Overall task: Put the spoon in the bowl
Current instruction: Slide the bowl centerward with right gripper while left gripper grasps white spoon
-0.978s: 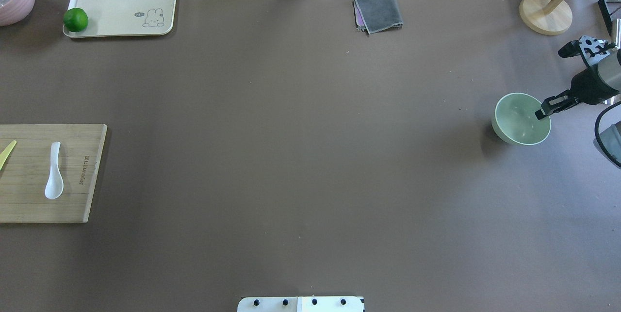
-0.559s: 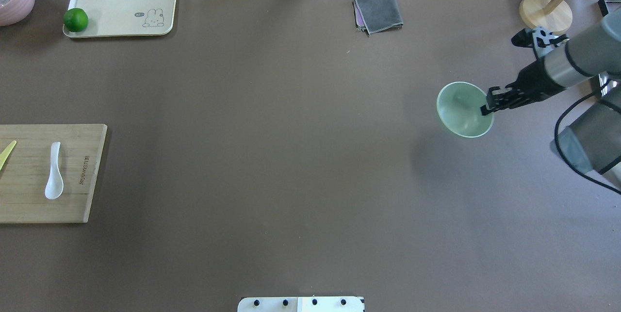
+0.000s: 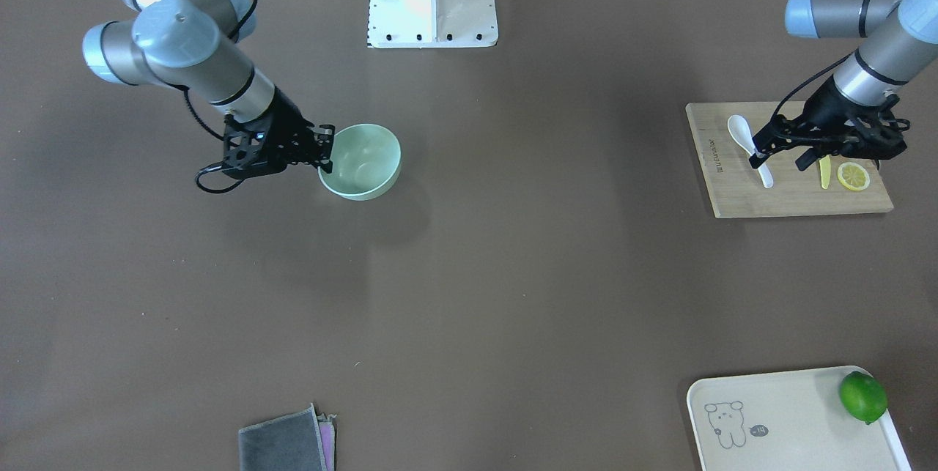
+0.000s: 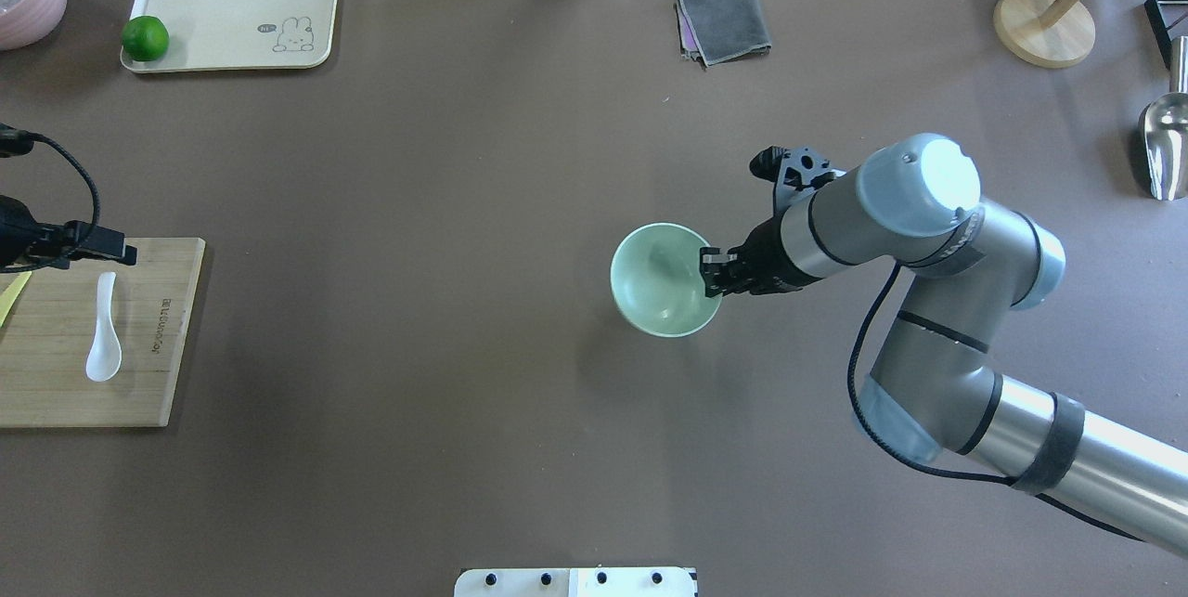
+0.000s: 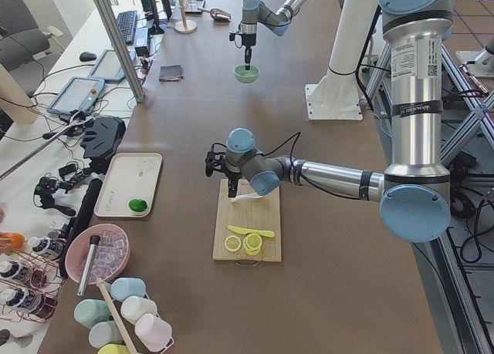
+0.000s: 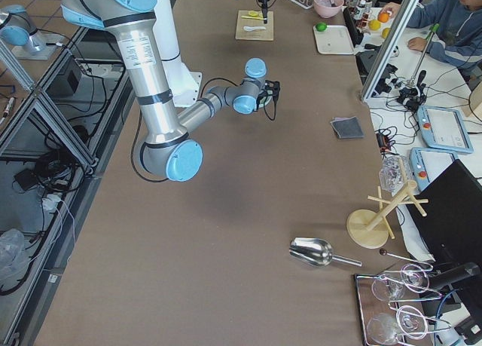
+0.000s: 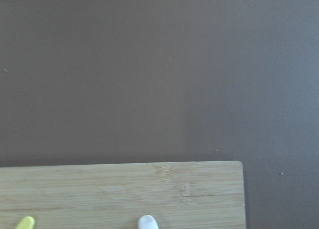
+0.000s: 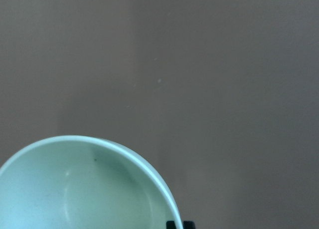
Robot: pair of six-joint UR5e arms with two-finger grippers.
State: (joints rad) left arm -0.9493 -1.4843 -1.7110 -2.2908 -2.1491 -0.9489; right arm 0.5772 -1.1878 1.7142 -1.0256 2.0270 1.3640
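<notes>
Brown worktop [image 4: 464, 346]. Pale bamboo cutting board [image 4: 56, 393] sits unchanged at the left. Round mint-green bowl [image 4: 650, 295], rim pinched by the right end effector [image 4: 713, 272], has travelled from the right edge to centre. Left end effector [image 3: 780, 160], newly arrived, fingers spread, hangs over the glossy white soup spoon [image 4: 103, 357], which lies unmoved on the board.

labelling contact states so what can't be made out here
Front-facing: left hand overlaps the handle of the spoon; contact unclear.
Overhead: left hand mostly cut off by left edge.
Left wrist: only the spoon's tip shows, bottom edge cuts the rest.
Right wrist: bowl cut by the bottom edge; grip on its rim barely shows.
</notes>
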